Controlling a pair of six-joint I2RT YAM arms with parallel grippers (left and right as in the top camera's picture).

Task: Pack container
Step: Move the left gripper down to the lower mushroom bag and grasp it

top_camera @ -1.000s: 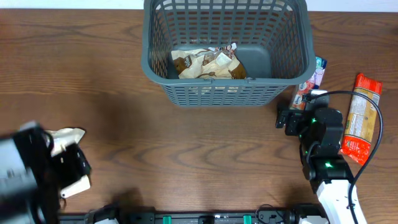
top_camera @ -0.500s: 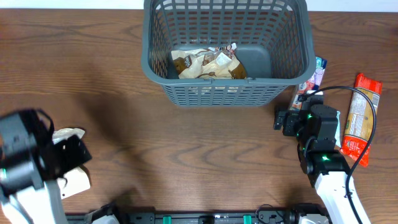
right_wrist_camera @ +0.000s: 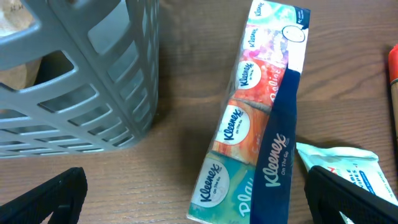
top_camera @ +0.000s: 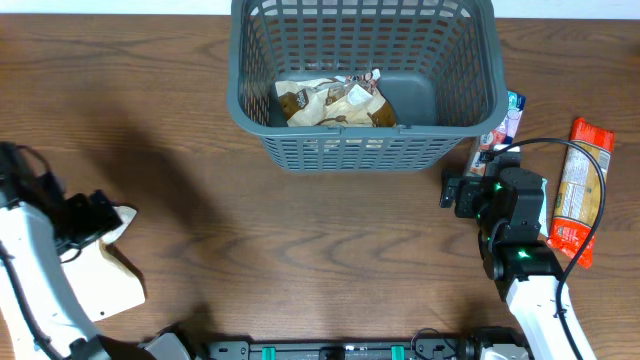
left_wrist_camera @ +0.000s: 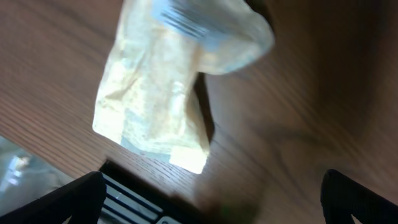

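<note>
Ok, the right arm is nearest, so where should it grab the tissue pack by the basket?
Probably across its narrow width, mid-length, from above: the tissue pack lies flat and long, clear of the basket wall, while a white packet crowds its near end.

pale packet point(left_wrist_camera: 155, 99): blurred, print unreadable, top cut by picture edge
tissue pack point(right_wrist_camera: 249, 124): lower end cut off
white packet point(right_wrist_camera: 339, 169): mostly out of frame
container point(top_camera: 350, 150): far rim cut off

A blurred, seemingly cream packet point(left_wrist_camera: 158, 93) lies on the wooden table point(left_wrist_camera: 298, 112).
</note>
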